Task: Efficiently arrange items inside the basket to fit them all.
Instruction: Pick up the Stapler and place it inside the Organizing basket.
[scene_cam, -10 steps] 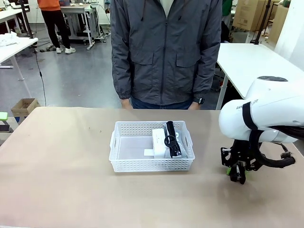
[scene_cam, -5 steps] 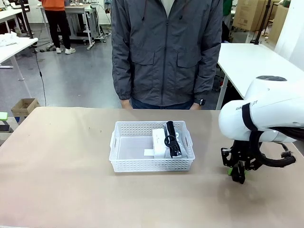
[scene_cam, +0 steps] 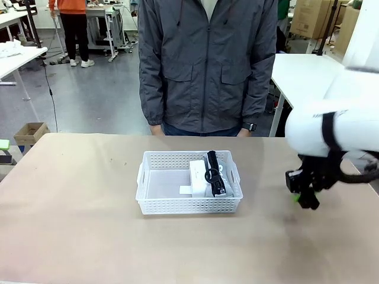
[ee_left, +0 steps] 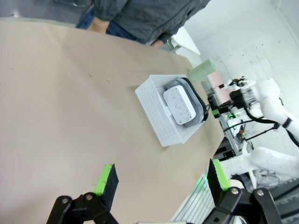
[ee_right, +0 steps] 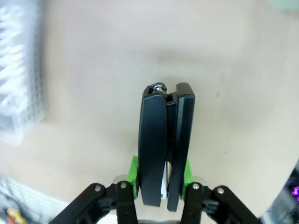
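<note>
Gripping stapler (ee_right: 159, 140) w/ R jaws, per wrist cam.

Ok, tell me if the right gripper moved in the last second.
Yes. The right gripper, holding the black stapler, went up and rightward, away from the basket.

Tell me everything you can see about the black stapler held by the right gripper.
The black stapler is matte and plastic-looking: two long arms folded shut, with a small metal pin at the far end. The right gripper clamps its near end between green pads, so it points straight outward, apparently lifted above the tan table, apart from the white perforated basket.
</note>
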{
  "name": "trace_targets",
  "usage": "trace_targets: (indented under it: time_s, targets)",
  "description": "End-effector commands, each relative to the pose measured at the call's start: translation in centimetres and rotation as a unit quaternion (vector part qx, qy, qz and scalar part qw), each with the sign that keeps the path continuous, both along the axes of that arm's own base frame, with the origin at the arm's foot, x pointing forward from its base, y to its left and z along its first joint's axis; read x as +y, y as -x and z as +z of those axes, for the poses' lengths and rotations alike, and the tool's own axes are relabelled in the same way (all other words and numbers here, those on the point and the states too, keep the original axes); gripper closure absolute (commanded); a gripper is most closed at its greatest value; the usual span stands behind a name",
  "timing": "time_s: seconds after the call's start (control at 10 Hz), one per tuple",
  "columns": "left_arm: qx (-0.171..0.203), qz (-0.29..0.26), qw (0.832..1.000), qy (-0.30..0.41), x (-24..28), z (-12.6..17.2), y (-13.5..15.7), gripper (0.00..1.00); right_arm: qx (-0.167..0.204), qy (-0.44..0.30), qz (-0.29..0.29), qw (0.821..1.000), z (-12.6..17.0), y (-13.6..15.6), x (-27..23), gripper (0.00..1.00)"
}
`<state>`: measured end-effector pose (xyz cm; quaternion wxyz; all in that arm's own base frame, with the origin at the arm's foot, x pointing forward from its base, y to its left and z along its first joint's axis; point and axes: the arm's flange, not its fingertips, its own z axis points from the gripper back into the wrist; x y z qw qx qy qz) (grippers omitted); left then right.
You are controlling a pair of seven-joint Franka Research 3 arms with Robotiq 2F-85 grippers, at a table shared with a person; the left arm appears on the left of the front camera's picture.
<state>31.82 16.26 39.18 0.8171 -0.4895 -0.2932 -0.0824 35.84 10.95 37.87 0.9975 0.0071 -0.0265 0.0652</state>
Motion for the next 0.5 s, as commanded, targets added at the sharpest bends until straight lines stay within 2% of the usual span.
trace_targets:
  time_s: [0.0,0.1,0.2,0.3,0.4]
  targets:
    - [0.006,-0.001,1.000,0.006,0.0,0.3,0.2,0.00,-0.020,-0.086,0.197,0.976,3.1,6.6,-1.6,1.00]
    - [0.006,-0.001,1.000,0.006,0.0,0.3,0.2,0.00,-0.019,-0.134,0.292,0.947,3.6,7.4,-2.3,1.00]
    - [0.006,-0.001,1.000,0.006,0.0,0.3,0.2,0.00,-0.032,-0.171,0.373,0.911,3.6,7.9,-2.9,1.00]
    - [0.006,-0.001,1.000,0.006,0.0,0.3,0.2,0.00,-0.072,-0.194,0.356,0.911,3.2,7.6,-3.1,1.00]
    - [0.006,-0.001,1.000,0.006,0.0,0.3,0.2,0.00,-0.094,-0.198,0.340,0.914,2.7,7.4,-2.9,1.00]
